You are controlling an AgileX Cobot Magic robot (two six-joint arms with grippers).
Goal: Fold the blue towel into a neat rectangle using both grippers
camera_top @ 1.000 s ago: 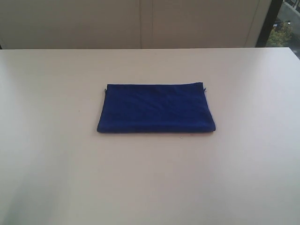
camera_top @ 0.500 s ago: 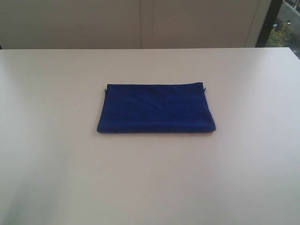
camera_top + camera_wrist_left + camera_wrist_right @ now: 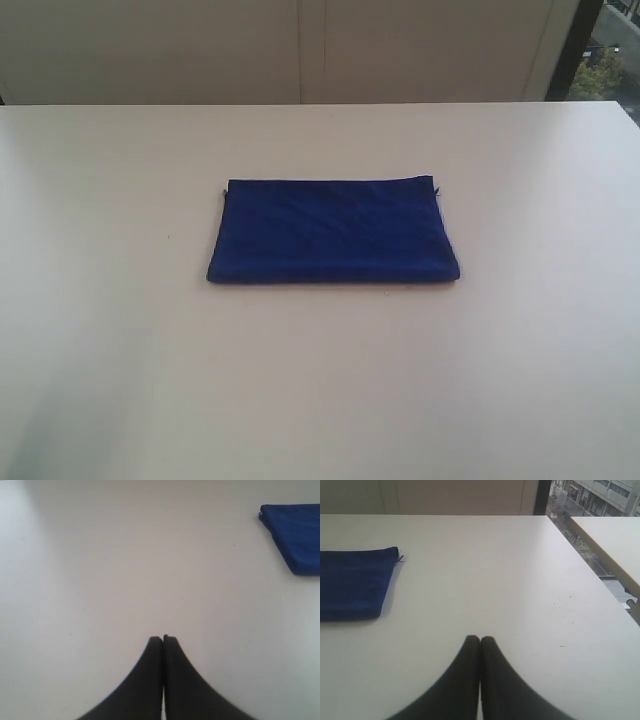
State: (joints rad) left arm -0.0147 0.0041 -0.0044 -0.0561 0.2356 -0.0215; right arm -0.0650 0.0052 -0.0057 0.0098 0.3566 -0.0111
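Both grippers are clear of the cloth: the left gripper (image 3: 163, 639) and the right gripper (image 3: 480, 639) each have their smooth black fingers pressed tip to tip, gripping nothing. Under them spreads a wide, matte, off-white table (image 3: 320, 390), flat and plain. At its middle lies the blue towel (image 3: 333, 232), a soft, deep-blue cloth folded into a tidy rectangle, faintly creased, with a loose thread (image 3: 400, 557) at its far right corner. Beyond the far edge stands a pale panelled wall (image 3: 300, 50). At far right, a dark-framed window (image 3: 605, 55) shows greenery and buildings.
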